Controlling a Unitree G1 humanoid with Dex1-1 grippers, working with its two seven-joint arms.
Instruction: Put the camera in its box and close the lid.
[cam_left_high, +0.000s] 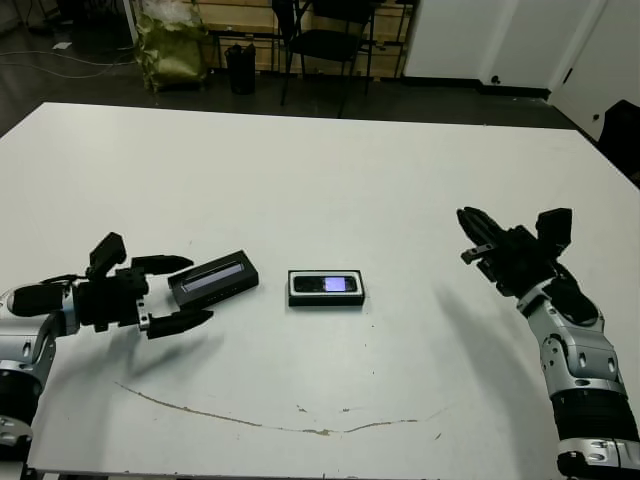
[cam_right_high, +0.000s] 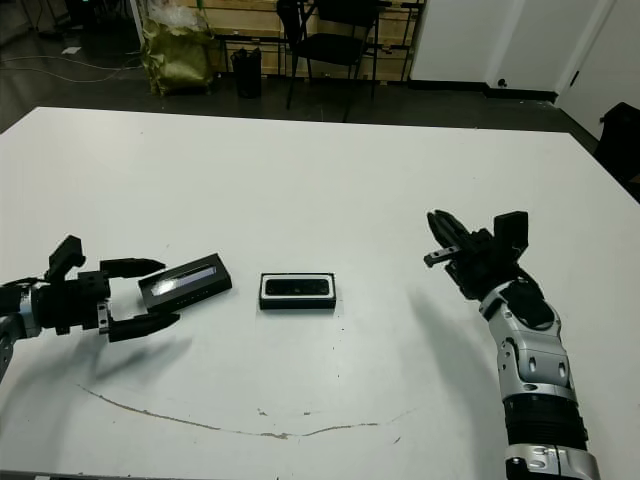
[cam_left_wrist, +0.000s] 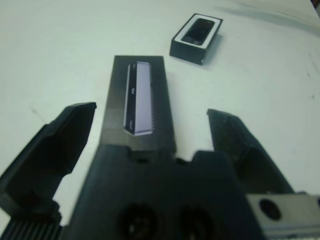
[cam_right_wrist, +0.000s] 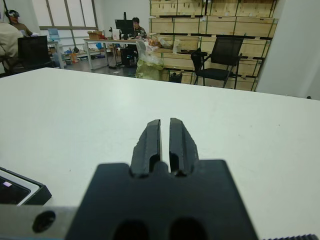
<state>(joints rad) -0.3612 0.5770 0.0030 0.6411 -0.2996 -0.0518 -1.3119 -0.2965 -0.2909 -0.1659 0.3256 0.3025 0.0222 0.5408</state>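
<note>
Left gripper (cam_left_high: 190, 292) is spread wide, fingers either side of the near end of the lid (cam_left_high: 213, 279), not touching it as far as I can see, so nothing's held. Lid lies flat on the white table (cam_left_high: 330, 170), pale panel up, just left of the box (cam_left_high: 326, 288).

Box sits mid-table w/ its white lining showing round a dark bar w/ a small light patch, which I take to be the camera (cam_left_high: 327, 285), already lying inside. So step one looks done; what's left is the lid: close on it, lift, carry it right, set it square over the box, press down. I'd say roughly halfway, w/ the grasp not yet made.

Right gripper (cam_right_wrist: 165, 140) is off to the right, well apart from the box, raised above the table, fingers pressed nearly together w/ only a sliver between, holding nothing.

Bkgd: black chair (cam_left_high: 335, 40) past the far table edge, and a person (cam_right_wrist: 136, 22) seated at a desk in the right wrist view.
</note>
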